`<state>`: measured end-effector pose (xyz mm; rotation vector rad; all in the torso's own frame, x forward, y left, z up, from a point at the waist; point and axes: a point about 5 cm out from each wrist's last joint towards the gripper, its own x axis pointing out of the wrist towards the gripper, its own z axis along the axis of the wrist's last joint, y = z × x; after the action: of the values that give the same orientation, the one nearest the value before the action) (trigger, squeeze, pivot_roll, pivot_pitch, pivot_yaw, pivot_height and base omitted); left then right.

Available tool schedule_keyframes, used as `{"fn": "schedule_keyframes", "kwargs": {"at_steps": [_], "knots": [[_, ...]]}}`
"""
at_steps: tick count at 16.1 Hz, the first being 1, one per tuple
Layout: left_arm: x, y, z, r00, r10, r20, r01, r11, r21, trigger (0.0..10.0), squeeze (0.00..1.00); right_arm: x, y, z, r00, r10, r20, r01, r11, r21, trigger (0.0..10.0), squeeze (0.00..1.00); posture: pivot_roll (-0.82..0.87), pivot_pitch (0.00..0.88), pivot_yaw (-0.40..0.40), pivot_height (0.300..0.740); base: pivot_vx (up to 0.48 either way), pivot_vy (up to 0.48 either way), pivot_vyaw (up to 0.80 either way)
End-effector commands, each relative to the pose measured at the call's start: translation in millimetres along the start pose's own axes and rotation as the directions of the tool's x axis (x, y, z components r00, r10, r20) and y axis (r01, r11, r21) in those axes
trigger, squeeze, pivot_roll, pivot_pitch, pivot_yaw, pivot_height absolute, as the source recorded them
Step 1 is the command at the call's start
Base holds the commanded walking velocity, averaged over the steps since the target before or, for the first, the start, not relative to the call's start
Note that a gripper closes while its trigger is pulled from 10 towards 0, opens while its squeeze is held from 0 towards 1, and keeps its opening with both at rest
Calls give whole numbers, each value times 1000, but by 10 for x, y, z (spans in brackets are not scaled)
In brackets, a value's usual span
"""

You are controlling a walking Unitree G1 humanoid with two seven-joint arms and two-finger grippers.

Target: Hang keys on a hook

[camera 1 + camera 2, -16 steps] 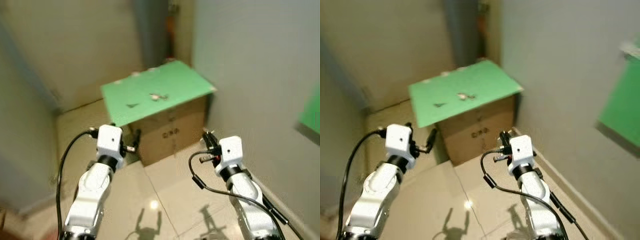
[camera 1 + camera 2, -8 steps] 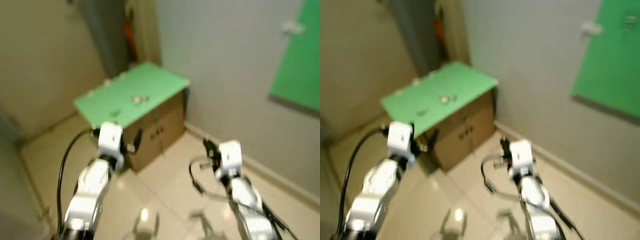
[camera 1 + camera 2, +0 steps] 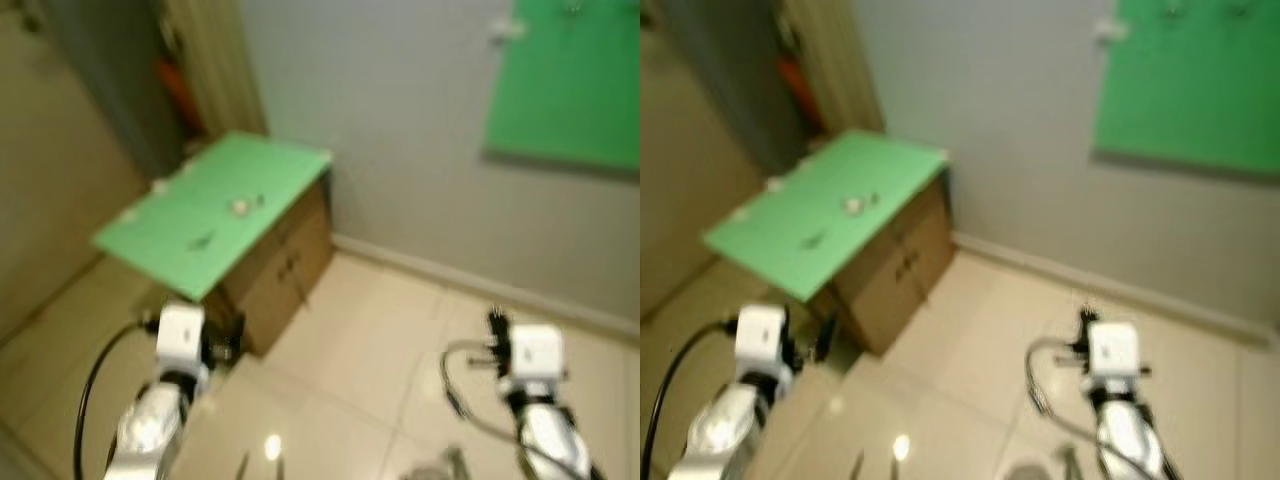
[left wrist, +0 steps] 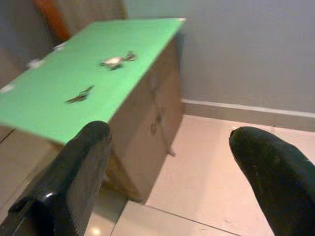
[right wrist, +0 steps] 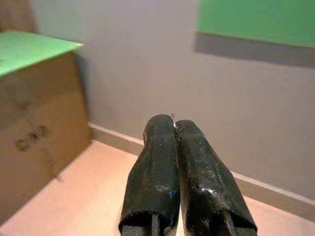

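I am seeing green panel (image 3: 568,85) on wall, well above right gripper (image 5: 174,129) | green-topped box (image 4: 142,118) ahead of left gripper (image 4: 182,142) | keys (image 4: 116,61) lying on its top | left fingers spread wide, right pressed together.

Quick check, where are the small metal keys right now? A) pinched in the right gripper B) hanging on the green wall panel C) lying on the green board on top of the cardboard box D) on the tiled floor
C: two small metal keys lie on the flat green board that tops the brown cardboard box, ahead of the open left gripper; the right gripper is shut.
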<state>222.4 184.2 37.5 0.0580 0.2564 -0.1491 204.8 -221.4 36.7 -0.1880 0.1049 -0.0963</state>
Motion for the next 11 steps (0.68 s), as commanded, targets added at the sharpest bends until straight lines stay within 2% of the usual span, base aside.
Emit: {"fn": "schedule_keyframes", "kwargs": {"at_steps": [1,2,4,11], "knots": [[41,-102,86,999,-34,39,33,999,24,10000,0,-54,0,13,1000,-2,21,2,1000,-11,0,0,-251,14,170,740,0,0,-731],[85,-160,186,993,-69,91,67,997,22,10000,0,-147,2,-46,1000,4,4,-4,1000,-31,0,0,-248,17,169,740,371,0,0],[120,-166,258,990,-77,117,77,997,3,10000,0,-201,21,-62,1000,19,6,-19,999,-37,0,0,-255,23,177,740,465,0,0],[299,-138,422,982,-101,158,100,995,14,10000,0,-263,85,-70,1000,-1,23,2,1000,-31,0,0,-296,32,209,740,461,0,0]]}}
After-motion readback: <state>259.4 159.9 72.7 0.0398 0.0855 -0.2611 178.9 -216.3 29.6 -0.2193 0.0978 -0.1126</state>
